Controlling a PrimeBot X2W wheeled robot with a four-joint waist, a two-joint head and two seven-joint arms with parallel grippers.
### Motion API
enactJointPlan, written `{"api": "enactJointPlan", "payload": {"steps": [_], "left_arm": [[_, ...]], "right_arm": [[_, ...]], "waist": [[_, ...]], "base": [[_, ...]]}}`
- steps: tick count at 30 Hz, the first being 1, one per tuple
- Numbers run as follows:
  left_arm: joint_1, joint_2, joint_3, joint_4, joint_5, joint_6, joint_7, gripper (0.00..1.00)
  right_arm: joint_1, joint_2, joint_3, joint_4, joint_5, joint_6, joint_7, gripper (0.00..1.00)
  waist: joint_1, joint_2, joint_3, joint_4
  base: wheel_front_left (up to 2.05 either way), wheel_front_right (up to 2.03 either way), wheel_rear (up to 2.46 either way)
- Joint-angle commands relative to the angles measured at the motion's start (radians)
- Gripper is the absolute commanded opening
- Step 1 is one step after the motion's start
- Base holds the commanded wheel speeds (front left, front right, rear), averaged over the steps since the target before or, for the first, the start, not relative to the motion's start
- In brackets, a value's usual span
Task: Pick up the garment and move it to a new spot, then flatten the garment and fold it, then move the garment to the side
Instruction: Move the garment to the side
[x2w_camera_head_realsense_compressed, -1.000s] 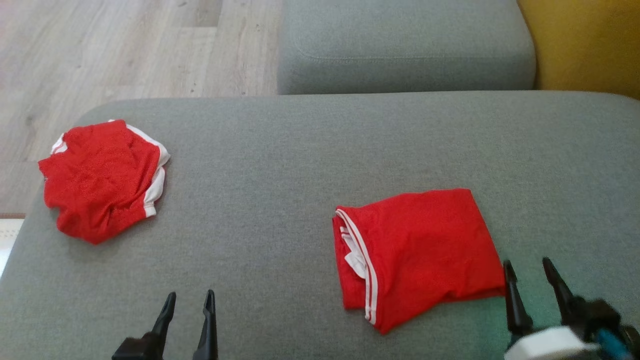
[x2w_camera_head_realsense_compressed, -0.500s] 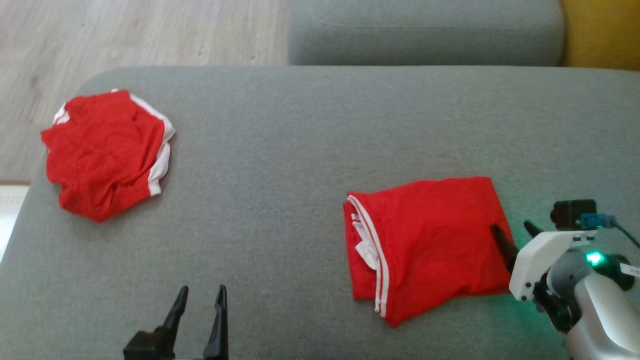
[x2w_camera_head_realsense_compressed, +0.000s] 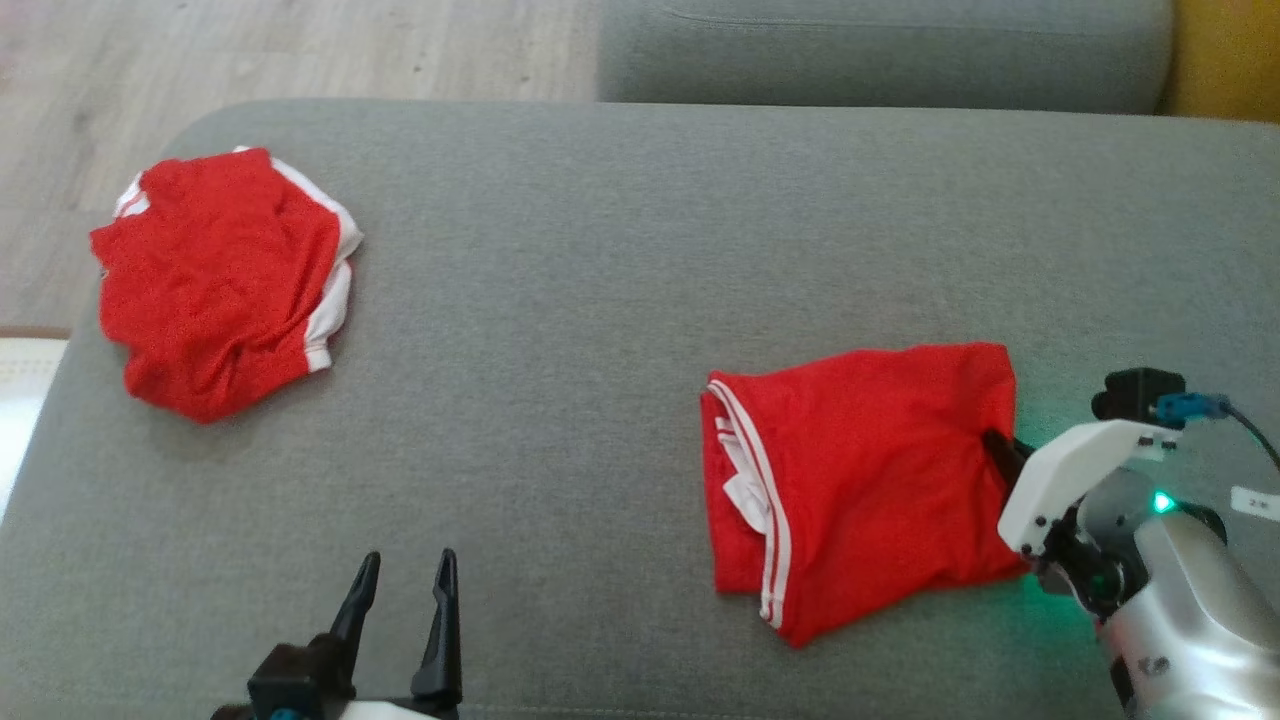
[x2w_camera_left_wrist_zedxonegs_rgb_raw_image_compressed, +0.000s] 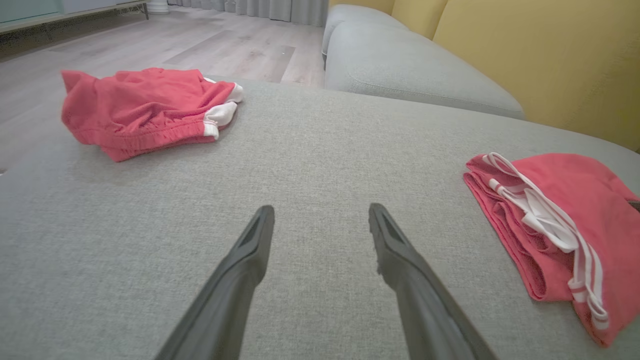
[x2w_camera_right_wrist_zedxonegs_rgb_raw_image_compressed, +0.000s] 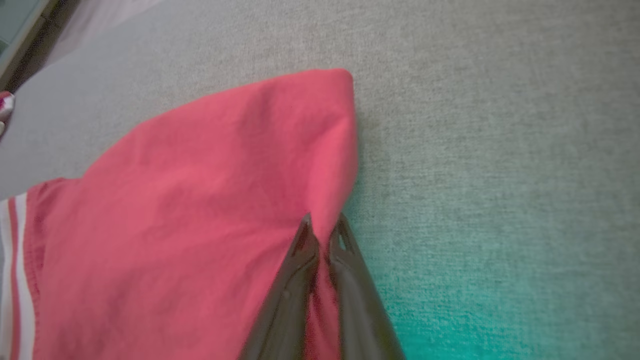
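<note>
Grey sofa | folded garment: 1 | crumpled garment: 1 | garments: 2

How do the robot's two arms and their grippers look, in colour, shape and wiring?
The left gripper and the right gripper each have two long, dark, tapering fingers. On the right, a white housing joins a silver-grey forearm with a green light. A black camera above it carries a blue plug and a dark cable.
</note>
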Motion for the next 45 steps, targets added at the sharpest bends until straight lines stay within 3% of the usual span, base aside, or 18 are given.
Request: {"api": "enactJointPlan", "payload": {"steps": [1, 8, 13, 22, 31, 32, 33, 34, 41, 45], "left_arm": [[-0.054, -0.006, 0.022, -0.034, -0.007, 0.005, -0.012, 1.0], [-0.067, -0.006, 0.02, -0.044, -0.007, 0.004, -0.012, 1.0], [-0.103, -0.006, 0.024, -0.057, 0.009, -0.008, -0.012, 1.0], [-0.168, -0.006, 0.025, -0.089, 0.067, -0.051, -0.012, 1.0], [-0.189, -0.006, 0.039, -0.12, 0.104, -0.075, -0.012, 1.0], [-0.189, -0.006, 0.042, -0.124, 0.104, -0.072, -0.012, 1.0], [-0.189, -0.006, 0.046, -0.127, 0.104, -0.069, -0.012, 1.0], [-0.189, -0.006, 0.05, -0.129, 0.102, -0.065, -0.012, 1.0], [-0.185, -0.006, 0.056, -0.128, 0.08, -0.046, -0.012, 1.0], [-0.186, -0.006, 0.048, -0.124, 0.053, -0.029, -0.012, 1.0]], "right_arm": [[-0.049, -0.009, 0.023, -0.028, 0.029, -0.001, 0.002, 0.0], [-0.116, -0.065, 0.045, -0.037, 0.065, -0.001, -0.054, 0.0], [-0.218, -0.128, -0.023, 0.005, 0.006, -0.001, -0.148, 0.0], [-0.454, -0.272, -0.25, 0.176, -0.214, -0.001, -0.317, 0.0], [-0.573, -0.329, -0.518, 0.308, -0.534, -0.001, -0.473, 0.0], [-0.575, -0.334, -0.549, 0.305, -0.575, -0.001, -0.489, 0.04], [-0.577, -0.333, -0.577, 0.299, -0.618, -0.001, -0.504, 0.44], [-0.578, -0.328, -0.605, 0.293, -0.659, -0.001, -0.51, 1.0], [-0.55, -0.247, -0.75, 0.181, -0.866, -0.001, -0.572, 1.0], [-0.506, -0.164, -0.752, 0.084, -0.928, -0.001, -0.594, 1.0]], "waist": [[-0.0001, 0.0, 0.003, -0.016], [-0.0001, 0.0, 0.032, -0.101], [-0.0001, 0.0, 0.1, -0.153], [-0.0001, 0.0, 0.249, -0.2], [-0.0001, 0.0, 0.317, -0.164], [-0.0001, 0.0, 0.322, -0.158], [-0.0001, 0.0, 0.325, -0.155], [-0.0001, 0.0, 0.327, -0.153], [-0.0001, 0.0, 0.295, -0.15], [-0.0001, 0.0, 0.246, -0.158]], "base": [[0.0, 0.0, 0.0], [0.0, 0.0, 0.0], [0.0, 0.0, 0.0], [0.0, 0.0, 0.0], [0.0, 0.0, 0.0], [0.0, 0.0, 0.0], [0.0, 0.0, 0.0], [0.0, 0.0, 0.0], [0.0, 0.0, 0.0], [0.0, 0.0, 0.0]]}}
